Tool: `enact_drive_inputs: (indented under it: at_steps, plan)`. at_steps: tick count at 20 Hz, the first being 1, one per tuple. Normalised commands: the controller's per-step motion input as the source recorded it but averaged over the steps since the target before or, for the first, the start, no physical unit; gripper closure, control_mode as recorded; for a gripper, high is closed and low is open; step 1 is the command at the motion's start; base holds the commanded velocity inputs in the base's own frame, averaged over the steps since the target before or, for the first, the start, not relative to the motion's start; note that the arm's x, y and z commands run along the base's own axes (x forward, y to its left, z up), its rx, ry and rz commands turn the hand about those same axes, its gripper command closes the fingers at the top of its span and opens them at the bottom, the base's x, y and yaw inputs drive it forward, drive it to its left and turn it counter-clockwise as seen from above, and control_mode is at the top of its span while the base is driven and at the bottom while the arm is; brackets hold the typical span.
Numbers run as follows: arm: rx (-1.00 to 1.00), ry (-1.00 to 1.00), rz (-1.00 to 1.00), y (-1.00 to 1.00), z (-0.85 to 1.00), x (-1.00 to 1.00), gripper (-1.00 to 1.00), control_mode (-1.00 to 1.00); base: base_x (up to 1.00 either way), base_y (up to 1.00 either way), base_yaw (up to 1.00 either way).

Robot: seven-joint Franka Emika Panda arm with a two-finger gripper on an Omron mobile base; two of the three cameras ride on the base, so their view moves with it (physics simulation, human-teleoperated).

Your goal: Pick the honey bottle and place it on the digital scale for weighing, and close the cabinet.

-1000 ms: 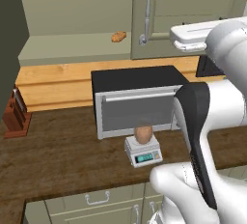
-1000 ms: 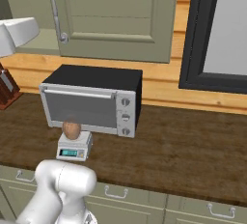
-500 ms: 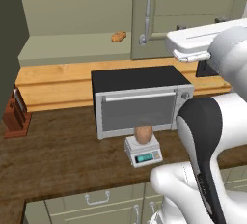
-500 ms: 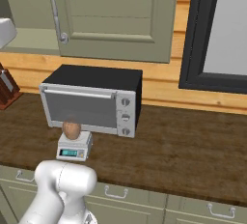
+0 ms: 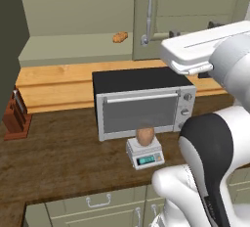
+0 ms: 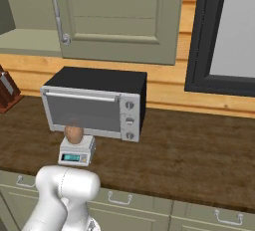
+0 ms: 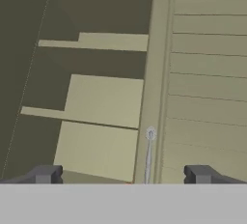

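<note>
The gripper is spread wide, its 2 dark fingertips far apart at the bottom of the hand view, with nothing between them and nothing touching them. Between and beyond the tips stands the silver bar handle of the cabinet door, seen lengthwise along the door's edge. Left of that door the cabinet interior lies open, with pale shelves stepping back into shadow.

In the left base view the arm's white forearm reaches across in front of the cabinet door, up high and well above the counter.

The honey bottle sits upright on the scale, which rests on the dark wood counter just in front of the toaster oven. From the right base view the bottle and scale stand at the oven's left front corner.

A small orange-brown lump lies on the open cabinet shelf. A knife block stands at the counter's left end. Green drawers run below the counter, and a dark-framed window is on the right wall.
</note>
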Motion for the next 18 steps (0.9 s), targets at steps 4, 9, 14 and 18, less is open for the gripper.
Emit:
enact_drive_inputs:
  at_steps: [4, 9, 14, 18]
  plan:
    - [0.0, 0.0, 0.06, 0.19, 0.0, -0.01, -1.0, -1.0, 0.0, 0.0, 0.0]
    - [0.0, 0.0, 0.04, 0.17, 0.0, 0.0, -1.0, -1.0, 0.0, 0.0, 0.0]
    - [0.0, 0.0, 0.02, 0.23, 0.0, -0.05, -1.0, -1.0, 0.0, 0.0, 0.0]
    - [0.0, 0.0, 0.01, 0.24, 0.0, -0.2, -1.0, -1.0, 0.0, 0.0, 0.0]
